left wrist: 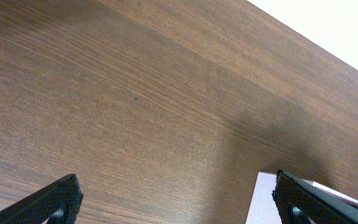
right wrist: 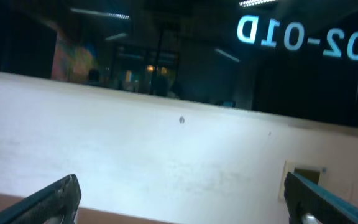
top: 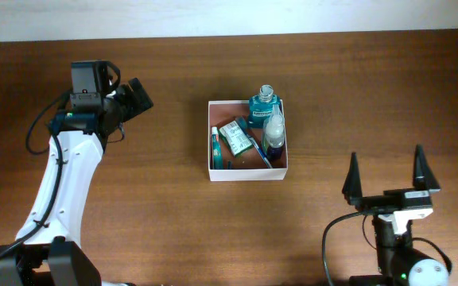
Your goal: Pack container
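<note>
Worktop: dark brown wood grain, with a pale strip along the far edge.

Container: a square, shallow box with white walls and a reddish-brown floor. It sits near the middle of the worktop, between the two arms and a little nearer the far edge. Inside:
- teal bottle with a clear cap, in the far right corner
- clear spray bottle with blue liquid low down, along the right wall just in front of the teal bottle
- green packet lying flat at mid-floor
- small tube along the left wall
- thin blue stick lying diagonally by the packet; too small to identify

Left claw: to the left of the container and well apart from it, pointing towards it. In the wrist view its fingers are spread wide, with only bare wood between them and nothing gripped. A white corner shows just inside one finger; I cannot tell what it is.

Right claw: at the near right of the worktop, well apart from the container. Its two dark fingers are splayed fully apart and empty. Its wrist camera faces a white wall below a dark window with mirrored lettering.
</note>
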